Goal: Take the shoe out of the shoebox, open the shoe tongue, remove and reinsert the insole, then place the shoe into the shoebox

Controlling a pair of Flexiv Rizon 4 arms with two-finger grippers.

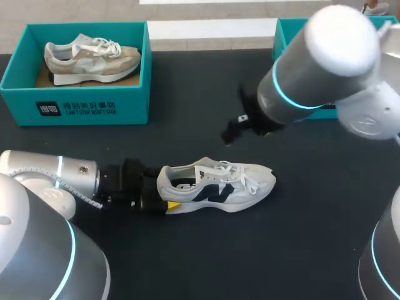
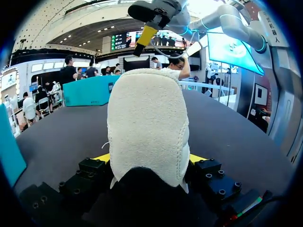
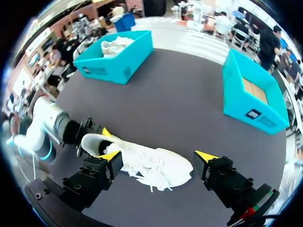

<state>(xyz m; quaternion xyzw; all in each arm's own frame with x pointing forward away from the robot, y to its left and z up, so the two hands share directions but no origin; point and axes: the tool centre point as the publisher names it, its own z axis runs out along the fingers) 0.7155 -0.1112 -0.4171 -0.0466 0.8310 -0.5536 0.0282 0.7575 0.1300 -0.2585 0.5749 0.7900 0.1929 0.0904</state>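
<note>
On the black table (image 1: 187,125), at its far left corner, a teal box (image 1: 75,106) holds a beige sneaker (image 1: 92,59).

Left shoebox (image 1: 75,109), front wall: dark square emblem (image 1: 48,109) beside two short lines of dark print, upper line Chinese characters, lower line Latin capitals. Same marking on it in right wrist view, too small to read.
Right shoebox (image 3: 255,116), side wall: small dark emblem with white print, illegible.
White shoe (image 1: 215,187), side: large dark logo mark. Pale tag (image 1: 201,170) at tongue, print unreadable.
</note>
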